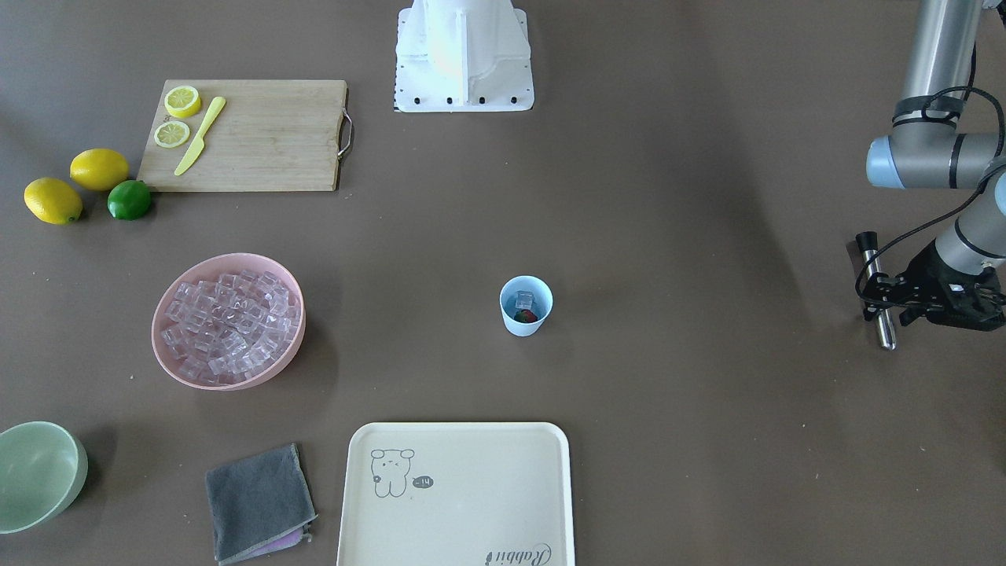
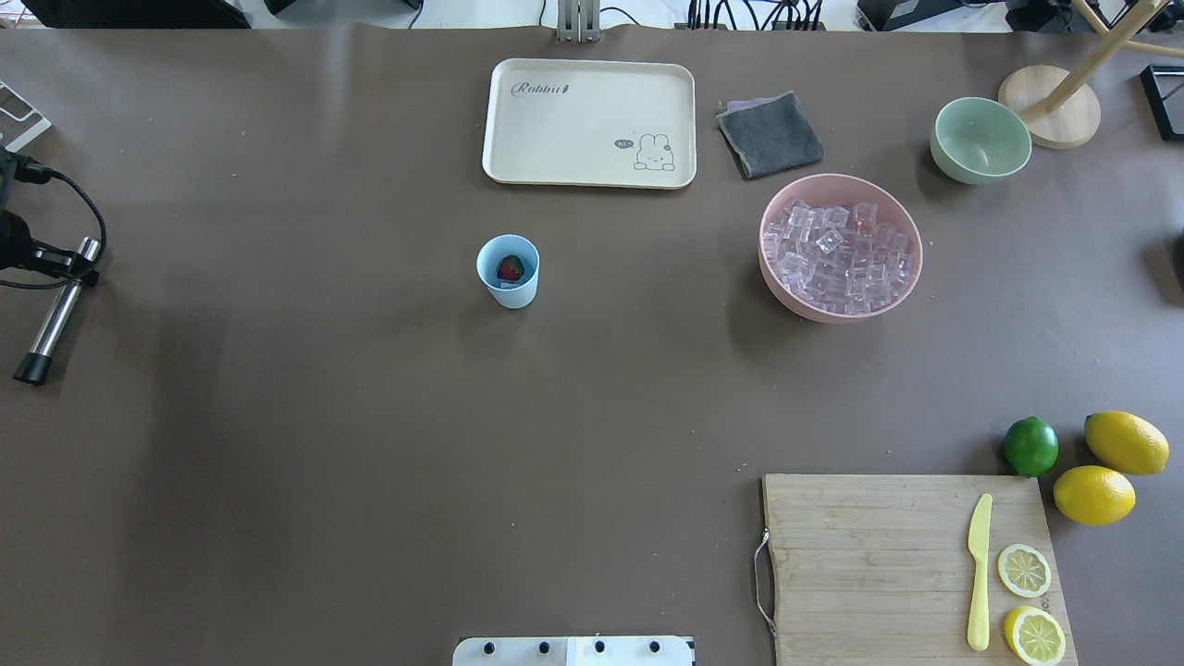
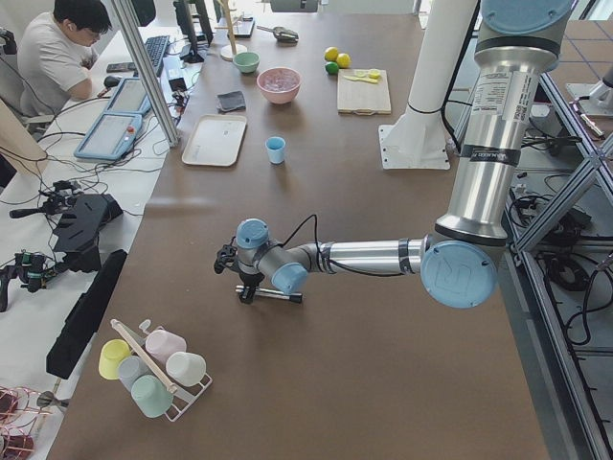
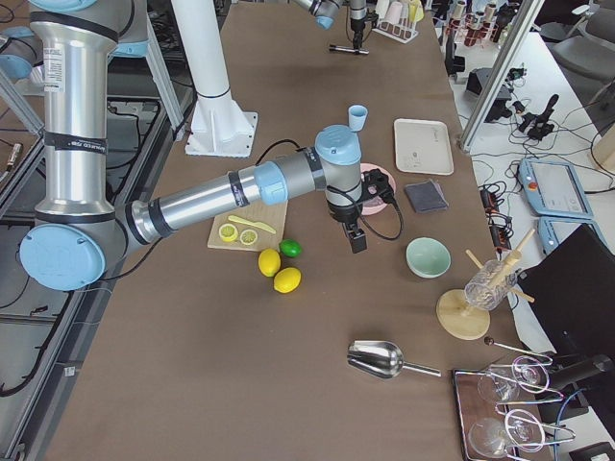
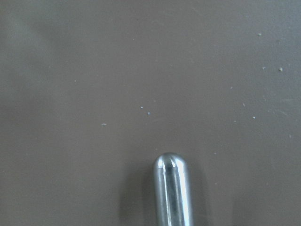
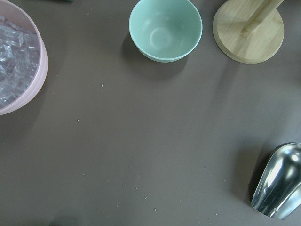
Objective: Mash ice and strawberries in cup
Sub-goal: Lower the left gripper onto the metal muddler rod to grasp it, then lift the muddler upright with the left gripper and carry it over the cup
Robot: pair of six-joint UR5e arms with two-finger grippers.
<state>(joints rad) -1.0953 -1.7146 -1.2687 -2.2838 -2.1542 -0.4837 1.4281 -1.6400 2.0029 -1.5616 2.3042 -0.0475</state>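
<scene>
Light blue tapered plastic cup [image 2: 508, 270] is sitting mid-table, red strawberry [image 1: 526, 316] and clear ice cube [image 1: 524, 299] inside | your left gripper [image 2: 51, 264] is closing on the steel muddler rod [image 2: 55, 314] well apart leftward, rod lying level, not aimed at it | right gripper [image 4: 356, 238] is hovering beyond the pink bowl [image 2: 786, 296], jaw state impossible to tell.

Bright, even light; soft shadows by cup [image 1: 526, 306]; glare on steel rod [image 5: 172, 190]
</scene>
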